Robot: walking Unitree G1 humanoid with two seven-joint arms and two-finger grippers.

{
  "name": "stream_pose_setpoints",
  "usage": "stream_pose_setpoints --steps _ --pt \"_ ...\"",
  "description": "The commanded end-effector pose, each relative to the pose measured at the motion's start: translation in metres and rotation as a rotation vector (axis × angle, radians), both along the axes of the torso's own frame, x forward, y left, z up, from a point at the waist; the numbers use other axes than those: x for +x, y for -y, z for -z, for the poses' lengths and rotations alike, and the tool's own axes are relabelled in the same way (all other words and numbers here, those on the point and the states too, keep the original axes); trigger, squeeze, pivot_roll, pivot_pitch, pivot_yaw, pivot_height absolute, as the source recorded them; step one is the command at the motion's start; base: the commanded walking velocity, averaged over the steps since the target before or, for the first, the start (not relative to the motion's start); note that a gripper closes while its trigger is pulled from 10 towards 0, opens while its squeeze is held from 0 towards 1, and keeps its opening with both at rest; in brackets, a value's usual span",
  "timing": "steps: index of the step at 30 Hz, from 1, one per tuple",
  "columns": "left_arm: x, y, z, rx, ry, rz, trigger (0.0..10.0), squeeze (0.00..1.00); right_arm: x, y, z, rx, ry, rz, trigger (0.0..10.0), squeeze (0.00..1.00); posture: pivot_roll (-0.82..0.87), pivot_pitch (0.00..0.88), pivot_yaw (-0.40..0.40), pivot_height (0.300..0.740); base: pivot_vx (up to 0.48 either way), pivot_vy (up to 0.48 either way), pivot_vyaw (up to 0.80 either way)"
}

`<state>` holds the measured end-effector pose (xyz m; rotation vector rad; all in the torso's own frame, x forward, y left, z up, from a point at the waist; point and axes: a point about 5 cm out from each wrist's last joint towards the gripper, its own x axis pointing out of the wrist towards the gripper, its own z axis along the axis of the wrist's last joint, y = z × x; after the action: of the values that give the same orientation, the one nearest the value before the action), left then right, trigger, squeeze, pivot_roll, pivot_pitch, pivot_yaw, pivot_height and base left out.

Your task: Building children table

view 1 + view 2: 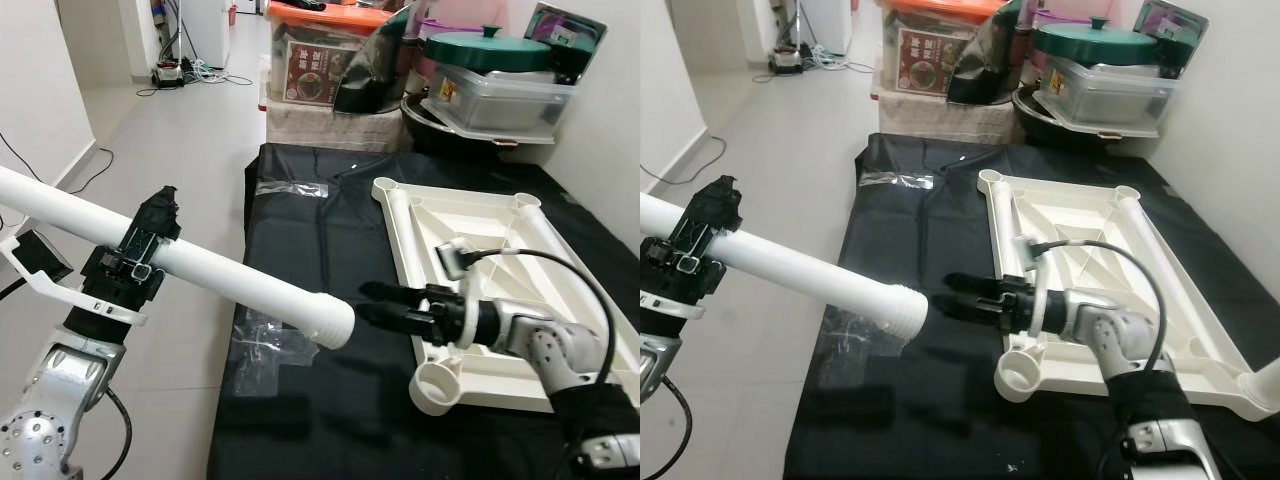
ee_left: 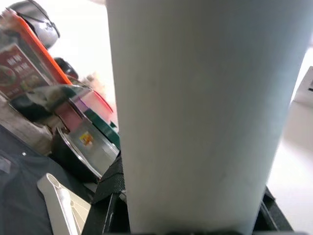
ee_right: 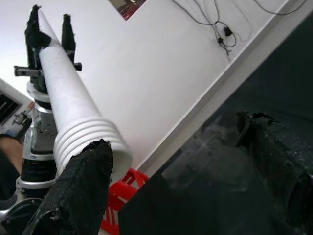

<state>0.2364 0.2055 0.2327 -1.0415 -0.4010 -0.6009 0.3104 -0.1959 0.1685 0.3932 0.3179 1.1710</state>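
Observation:
A long white table leg (image 1: 215,273) with a ribbed end (image 1: 335,322) is held across the scene by my left gripper (image 1: 150,225), which is shut on it near its middle. The upturned white tabletop (image 1: 490,240) lies on a black sheet, with a round leg socket (image 1: 438,386) at its near corner. My right gripper (image 1: 375,303) hovers open just right of the leg's ribbed end, above the sheet. In the right wrist view one finger (image 3: 80,188) stands beside the ribbed end (image 3: 93,142) without gripping it.
Black sheet (image 1: 300,240) covers the low surface; clear plastic wrappers (image 1: 265,345) lie on it. Stacked boxes, a green-lidded pot (image 1: 490,50) and bins stand behind. Tiled floor (image 1: 170,130) extends to the left, with cables at the far end.

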Motion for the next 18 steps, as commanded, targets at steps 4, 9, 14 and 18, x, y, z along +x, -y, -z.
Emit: stream_pose_setpoints --steps 4,9,14,18 --pt "0.001 0.015 0.001 0.067 0.004 0.054 0.0 0.0 0.033 0.019 -0.047 -0.01 0.192 0.223 10.0 1.0 0.0 0.0 -0.098 0.74 0.0 0.0 0.0" --pt "0.007 0.024 0.002 0.112 -0.001 0.08 0.0 0.0 0.043 -0.006 -0.097 0.082 0.313 0.194 10.0 0.29 -0.01 0.0 -0.091 0.74 0.0 0.0 0.0" --pt "0.01 0.03 0.003 0.146 0.005 0.103 0.0 0.0 0.033 -0.045 -0.12 0.079 0.353 0.023 10.0 0.0 -0.01 0.0 -0.09 0.74 0.0 0.0 0.0" --pt "0.01 0.037 0.005 0.185 0.008 0.134 0.0 0.0 0.014 -0.082 -0.11 -0.047 0.299 -0.196 10.0 0.0 -0.01 0.0 -0.093 0.74 0.0 0.0 0.0"
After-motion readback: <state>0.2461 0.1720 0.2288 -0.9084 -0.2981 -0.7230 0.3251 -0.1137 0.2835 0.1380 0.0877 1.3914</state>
